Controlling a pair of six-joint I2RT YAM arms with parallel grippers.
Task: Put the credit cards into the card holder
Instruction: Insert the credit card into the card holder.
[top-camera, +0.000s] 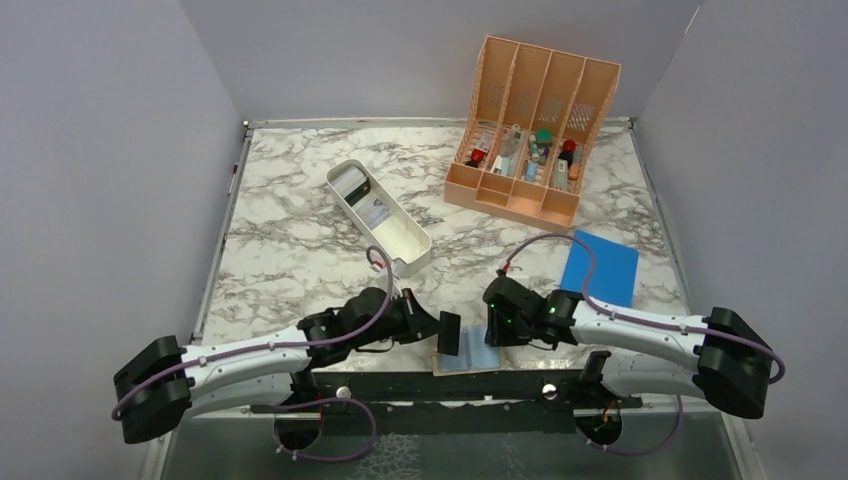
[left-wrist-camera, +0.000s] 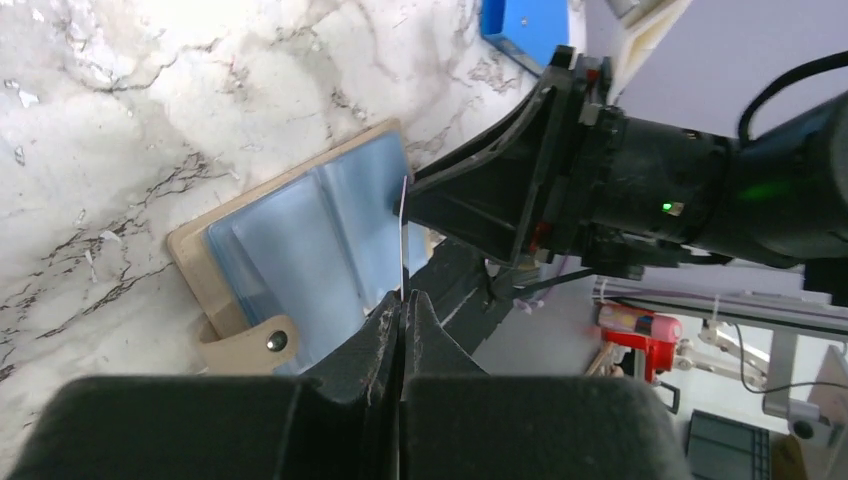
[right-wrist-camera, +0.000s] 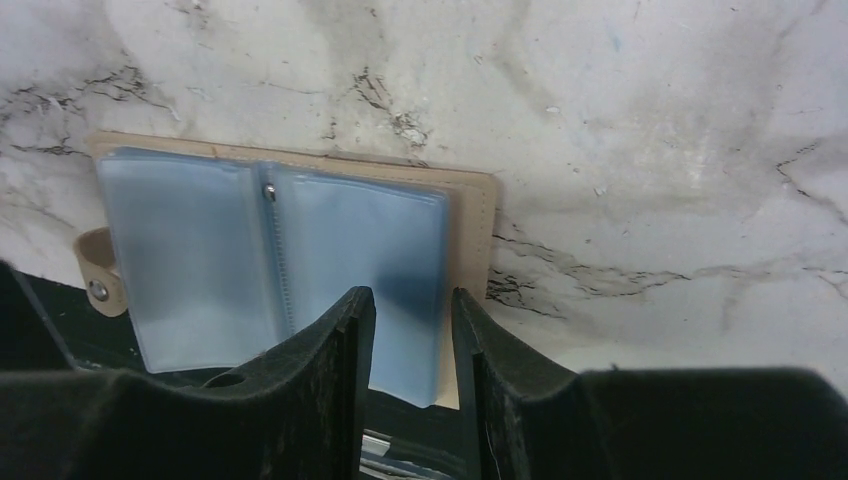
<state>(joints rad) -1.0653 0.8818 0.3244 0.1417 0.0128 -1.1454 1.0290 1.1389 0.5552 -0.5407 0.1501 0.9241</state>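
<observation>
The card holder (top-camera: 470, 358) lies open at the table's near edge, blue-grey pockets up and tan cover (right-wrist-camera: 470, 215) underneath; its snap tab (left-wrist-camera: 262, 343) sticks out at its left end. My left gripper (top-camera: 440, 328) is shut on a dark credit card (top-camera: 450, 333), held upright over the holder's left-hand page; in the left wrist view that card (left-wrist-camera: 404, 235) shows edge-on above the jaws (left-wrist-camera: 404, 297). My right gripper (right-wrist-camera: 412, 295) is open, and its fingers stand over the holder's right-hand pocket page (right-wrist-camera: 400, 240). More credit cards (top-camera: 352, 186) lie in the white tray.
The long white tray (top-camera: 392, 232) sits diagonally mid-table. A peach slotted organizer (top-camera: 530, 130) full of small items stands at the back right. A flat bright-blue rectangle (top-camera: 600, 268) lies right of centre. My right gripper (top-camera: 494, 328) and left gripper nearly meet over the holder.
</observation>
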